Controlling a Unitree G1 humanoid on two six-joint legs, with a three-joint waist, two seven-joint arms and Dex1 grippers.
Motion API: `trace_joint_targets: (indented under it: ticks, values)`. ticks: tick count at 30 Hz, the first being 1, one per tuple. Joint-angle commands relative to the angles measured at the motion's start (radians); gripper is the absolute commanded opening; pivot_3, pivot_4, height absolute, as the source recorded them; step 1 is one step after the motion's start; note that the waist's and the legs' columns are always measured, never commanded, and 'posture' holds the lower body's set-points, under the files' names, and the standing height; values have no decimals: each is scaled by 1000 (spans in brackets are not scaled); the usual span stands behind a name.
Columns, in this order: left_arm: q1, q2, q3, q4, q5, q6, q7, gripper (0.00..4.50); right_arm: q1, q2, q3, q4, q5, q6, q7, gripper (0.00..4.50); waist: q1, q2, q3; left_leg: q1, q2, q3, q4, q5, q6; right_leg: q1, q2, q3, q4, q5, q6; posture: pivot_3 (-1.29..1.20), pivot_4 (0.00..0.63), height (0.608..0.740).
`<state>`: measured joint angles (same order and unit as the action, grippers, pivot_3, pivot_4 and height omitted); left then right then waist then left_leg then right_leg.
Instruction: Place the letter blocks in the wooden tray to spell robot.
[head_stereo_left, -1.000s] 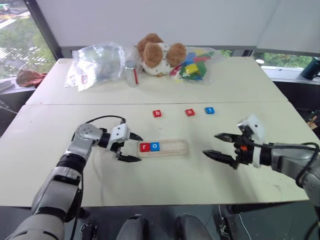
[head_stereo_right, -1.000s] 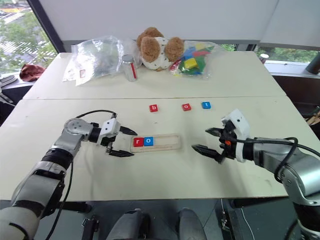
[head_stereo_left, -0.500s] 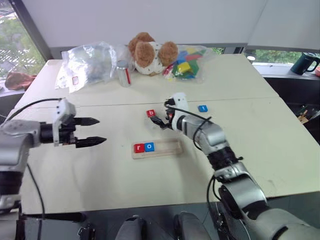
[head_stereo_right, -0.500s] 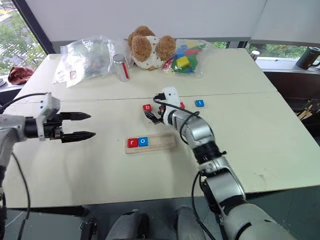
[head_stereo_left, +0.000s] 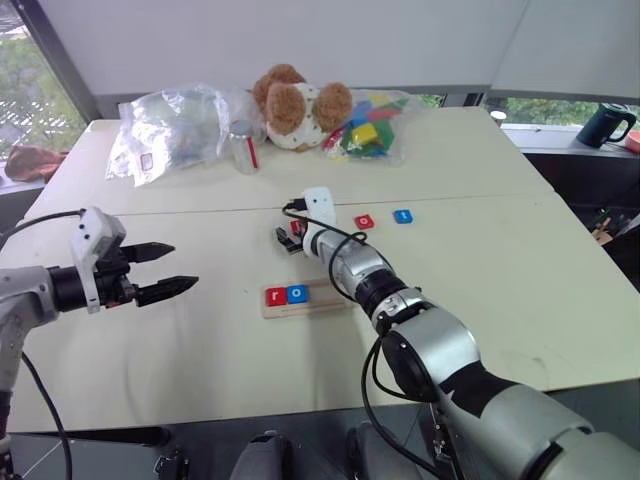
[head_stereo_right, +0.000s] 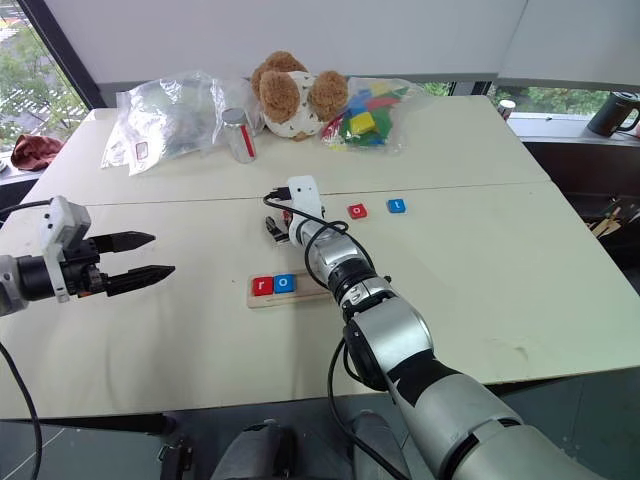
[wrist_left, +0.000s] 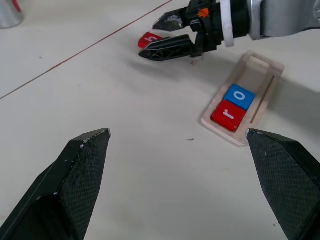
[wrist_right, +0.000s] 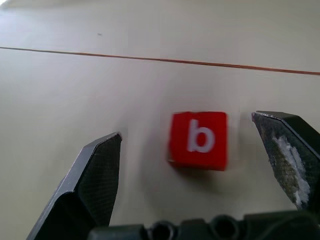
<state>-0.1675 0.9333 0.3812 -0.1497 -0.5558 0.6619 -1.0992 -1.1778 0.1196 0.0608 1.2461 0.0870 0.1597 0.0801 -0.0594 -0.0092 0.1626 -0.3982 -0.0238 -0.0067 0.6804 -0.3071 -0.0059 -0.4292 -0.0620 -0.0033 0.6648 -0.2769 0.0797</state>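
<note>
The wooden tray (head_stereo_left: 310, 297) is lying near the table's middle, holding a red r block (head_stereo_left: 275, 296) and a blue o block (head_stereo_left: 297, 294) side by side at its left end. Beyond the tray, the right gripper (wrist_right: 200, 165) is standing wide open around the red b block (wrist_right: 199, 139) (not touching it). A red o block (head_stereo_left: 365, 221) and a blue t block (head_stereo_left: 402, 216) are sitting beyond the tray to the right. Left of the tray, the left gripper (head_stereo_left: 160, 270) is hanging open and empty.
</note>
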Motion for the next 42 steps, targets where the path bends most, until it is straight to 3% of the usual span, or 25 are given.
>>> trace_joint_targets:
  ticks: [1, 4, 5, 7, 12, 17, 20, 25, 28, 30, 33, 37, 42]
  values:
    - [7, 13, 58, -26, -23, -13, 16, 4481, -23, 27, -22, 28, -23, -21, -7, 4500, -9, 0, 0, 0, 0, 0, 0, 0, 0, 0, 0, 0, 0, 0, 0, 0, 150, 740]
    - [9, 17, 59, -16, -26, -23, 17, 4481, -21, 44, -32, 39, -34, -24, -4, 4500, -13, 0, 0, 1, 0, 0, -1, 1, -1, 0, 0, 0, 0, 0, 0, 0, 150, 740]
    - [8, 15, 57, -5, -23, -33, 15, 4499, -22, 52, -41, 42, -33, -25, -13, 4245, -13, 0, 0, 1, 0, 0, -1, 1, -1, 0, 0, 0, 0, 0, 0, 0, 150, 740]
    - [8, 12, 50, 15, -16, -51, 12, 4500, -25, 64, -55, 48, -34, -30, -16, 3615, -13, 0, 0, 2, 0, 0, -2, 1, -2, 0, 0, 0, 0, 0, 0, 0, 150, 740]
    - [5, 14, 36, 40, -13, -80, 4, 4500, -25, 78, -74, 65, -58, -31, -63, 1177, -16, 0, 0, 3, 0, 0, -3, 1, -2, 0, 0, 0, 0, 0, 0, 0, 150, 740]
    - [16, 21, 19, 20, -25, -82, -25, 4500, -25, 33, -59, 14, -97, -84, -48, 1154, -14, 0, 0, 4, 0, 0, -3, 2, -3, 0, 0, 0, 0, 0, 0, 0, 150, 740]
    - [15, 9, -16, -32, -41, -66, -34, 4500, 23, -21, -54, -167, -93, -75, 1, 1154, -6, 0, 0, 3, 0, 0, -4, 2, -3, 0, 0, 0, 0, 0, 0, 0, 150, 740]
    - [-72, -43, -167, -146, -72, -22, -21, 4500, 498, -172, -37, -1277, -53, 516, 59, 1154, 27, 1, -2, -7, -1, -7, -1, 1, -1, -2, 0, 0, 0, 0, 0, 0, 150, 740]
    - [-147, -73, -240, -141, -72, -14, -28, 4500, 692, -223, -59, -1679, -44, 807, 39, 1154, 42, 1, -2, -13, -3, -11, 0, 0, 0, -7, 0, 1, 0, 0, 0, 0, 150, 740]
    - [-188, -85, -272, -124, -70, -16, -41, 4500, 774, -251, -57, -1822, -57, 911, 29, 1154, 37, 1, -2, -13, -3, -10, 1, 0, 0, -7, 1, 1, 0, 0, 0, 0, 150, 740]
    - [-250, -108, -327, -94, -67, -19, -65, 4500, 904, -280, -87, -1948, -84, 1006, 2, 1154, 41, 1, -2, -9, -2, -5, 1, -1, 4, -7, 1, 1, -1, 0, 0, 0, 150, 740]
    - [-290, -107, -391, -42, -25, -57, -115, 4500, 1010, -172, -188, -2001, -83, 1148, -60, 1154, 41, 1, -2, 0, -1, -4, 1, 0, 5, 1, 3, 1, 0, 0, 0, 0, 150, 740]
    - [-343, -122, -434, 14, 6, -84, -146, 4500, 1030, -139, -193, -1879, -94, 1057, -92, 1154, 40, 1, -2, 6, 0, -3, 1, 0, 5, 7, 5, 3, 0, 0, 0, 0, 150, 740]
